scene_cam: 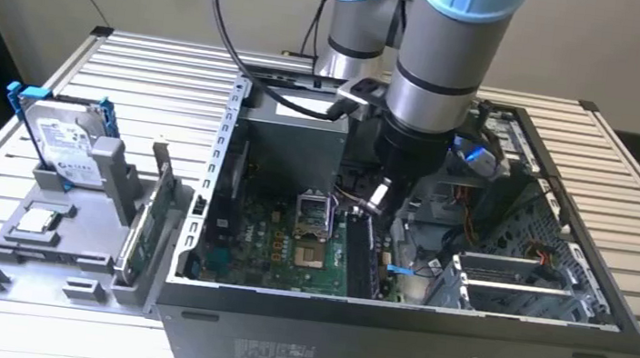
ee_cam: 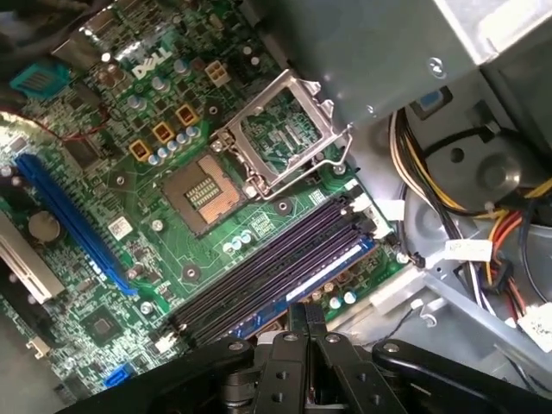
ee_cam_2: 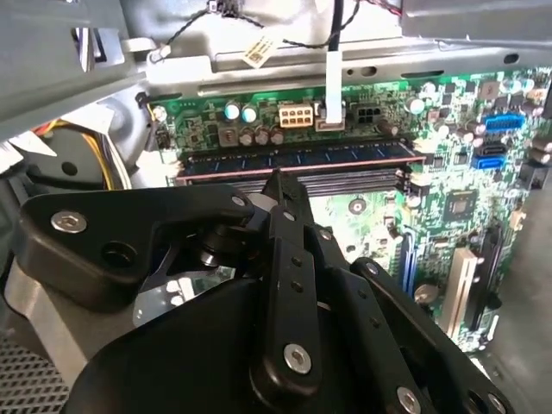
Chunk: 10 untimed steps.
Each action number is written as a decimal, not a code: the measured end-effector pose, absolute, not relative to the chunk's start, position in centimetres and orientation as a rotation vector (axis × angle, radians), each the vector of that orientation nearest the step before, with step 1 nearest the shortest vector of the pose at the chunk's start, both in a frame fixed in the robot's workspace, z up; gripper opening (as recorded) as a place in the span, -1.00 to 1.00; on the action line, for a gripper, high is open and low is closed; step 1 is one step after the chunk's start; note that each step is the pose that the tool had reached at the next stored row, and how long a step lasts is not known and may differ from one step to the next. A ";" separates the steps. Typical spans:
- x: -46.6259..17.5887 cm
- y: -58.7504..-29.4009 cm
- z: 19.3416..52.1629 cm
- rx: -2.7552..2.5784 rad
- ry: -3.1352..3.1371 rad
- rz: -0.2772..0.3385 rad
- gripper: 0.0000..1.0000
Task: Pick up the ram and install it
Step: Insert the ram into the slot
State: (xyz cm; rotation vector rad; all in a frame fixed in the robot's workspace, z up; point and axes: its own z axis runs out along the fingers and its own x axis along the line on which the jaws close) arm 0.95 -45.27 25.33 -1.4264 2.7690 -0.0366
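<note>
The ram (ee_cam_2: 293, 159) is a long slim stick standing on edge in the outermost of the dark memory slots (ee_cam: 259, 280) on the green motherboard, inside the open computer case. In the first wrist view the ram (ee_cam: 321, 274) shows a blue strip along its top. My gripper (ee_cam_2: 278, 179) hangs over the middle of the stick with its black fingertips pressed together and nothing between them. The fingertips (ee_cam: 294, 316) sit right at the ram's upper edge; whether they touch it I cannot tell. In the exterior view the gripper (scene_cam: 379, 201) is low inside the case, above the ram (scene_cam: 365, 253).
An open processor socket (ee_cam: 280, 129) lies beside the slots. Bundled cables (ee_cam: 470, 185) and the drive cage (scene_cam: 516, 276) crowd the other side. Outside the case, on the exterior view's left, a grey fixture (scene_cam: 43, 246) holds a hard drive (scene_cam: 65, 143) and an upright expansion card (scene_cam: 151, 213).
</note>
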 end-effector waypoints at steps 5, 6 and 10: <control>0.9 -45.3 25.2 -1.532 2.711 -0.035 -0.79; 0.9 -45.3 25.2 -1.551 2.700 -0.035 -0.79; 0.9 -45.3 25.2 -1.624 2.656 -0.033 -0.79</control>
